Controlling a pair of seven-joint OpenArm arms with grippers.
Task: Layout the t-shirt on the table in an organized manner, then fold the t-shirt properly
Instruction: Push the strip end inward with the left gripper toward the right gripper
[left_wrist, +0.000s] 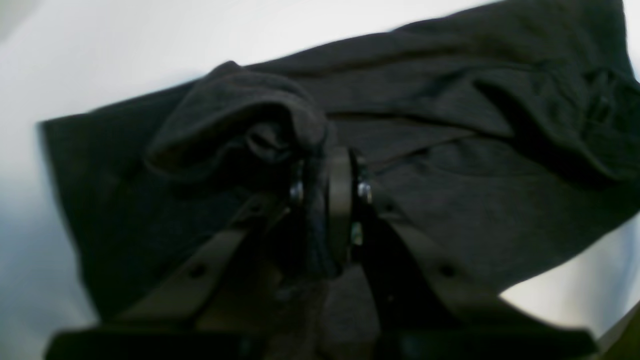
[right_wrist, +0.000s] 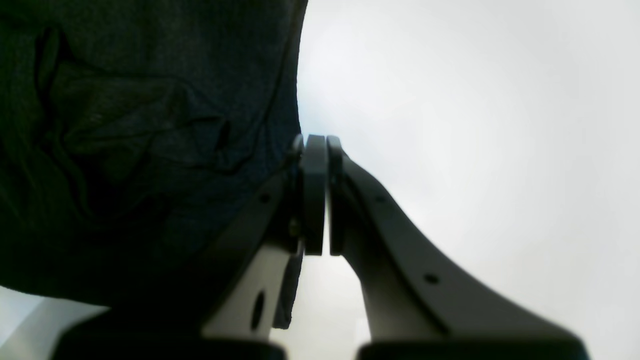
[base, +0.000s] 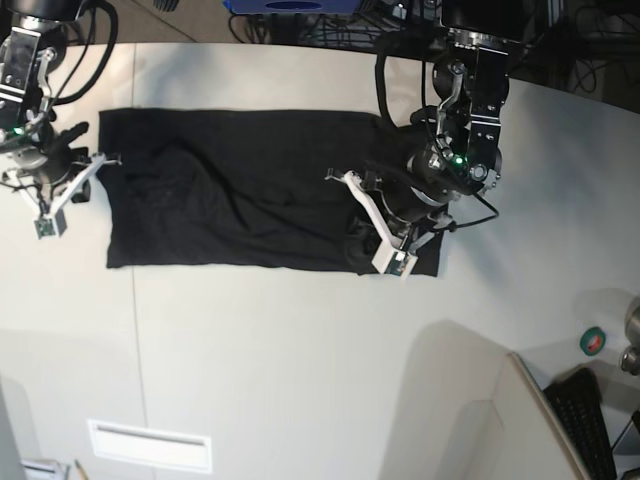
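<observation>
Fingers of the left gripper (left_wrist: 327, 200) are pressed together on a bunched fold of the t-shirt (left_wrist: 450, 165), the black cloth rising in a small hump just beyond the pads in the left wrist view. In the base view this gripper (base: 372, 222) sits over the shirt's near corner on that view's right, where the fabric is rumpled and doubled on itself.

The right gripper (right_wrist: 316, 195) has its fingers closed flat against each other. In its wrist view the shirt's edge (right_wrist: 150, 150) runs up to and alongside the left-hand pad, and a strip of dark cloth shows low beside that finger, but whether any fabric is actually pinched between the pads cannot be told. In the base view the same gripper (base: 80, 180) is at the shirt's short edge on that view's left, just touching or just beside the middle of that edge.

The t-shirt (base: 240, 190) lies spread as a long dark rectangle across the far half of the off-white worktop (base: 300, 360), fairly flat through the middle with shallow creases, its long edges roughly parallel to the worktop's far side. A thin seam line (base: 137, 330) runs across the worktop below the shirt's left end.

No containers appear among the things on the worktop.
</observation>
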